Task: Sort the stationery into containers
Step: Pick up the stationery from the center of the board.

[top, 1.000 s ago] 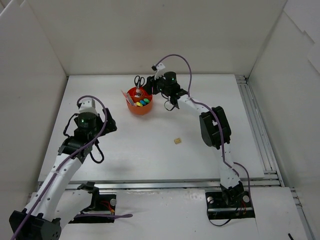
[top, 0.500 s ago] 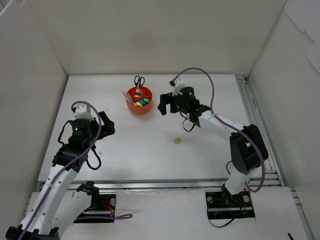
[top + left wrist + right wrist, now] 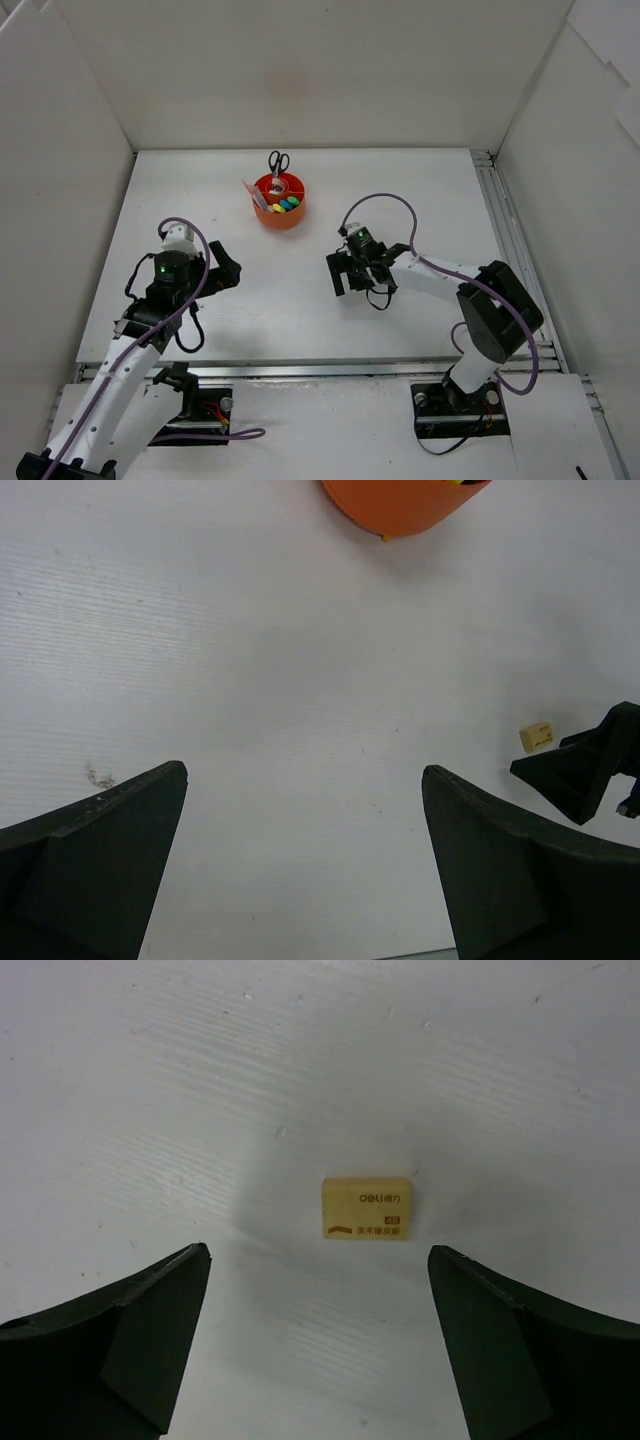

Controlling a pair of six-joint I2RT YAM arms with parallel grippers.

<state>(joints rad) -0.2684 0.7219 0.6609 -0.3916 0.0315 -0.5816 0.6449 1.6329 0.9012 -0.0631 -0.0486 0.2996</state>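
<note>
The step in hand looks like the pick of the beige eraser [image 3: 366, 1209], which lies flat on the white counter [image 3: 150, 1080], printed face up. In the right wrist view it sits just right of centre. The right claw [image 3: 318, 1255] hangs over it with jaws spread wide and holds nothing; both fingers are well clear of the eraser.

The eraser's long axis runs left to right across that frame, in line with the gap between the fingers, so a plain close would pinch its two short ends. It sits a little above the fingertip line. My judgement: nudge the claw toward the top of the frame and slightly right. Then go low, since the piece is thin, and close slowly so it does not skid or flip.

In the top view the orange organiser [image 3: 281, 202] stands at upper centre, with the black-handled scissors [image 3: 279, 160] at its far side. The left claw [image 3: 305, 780] is also wide and empty, at lower left.
</note>
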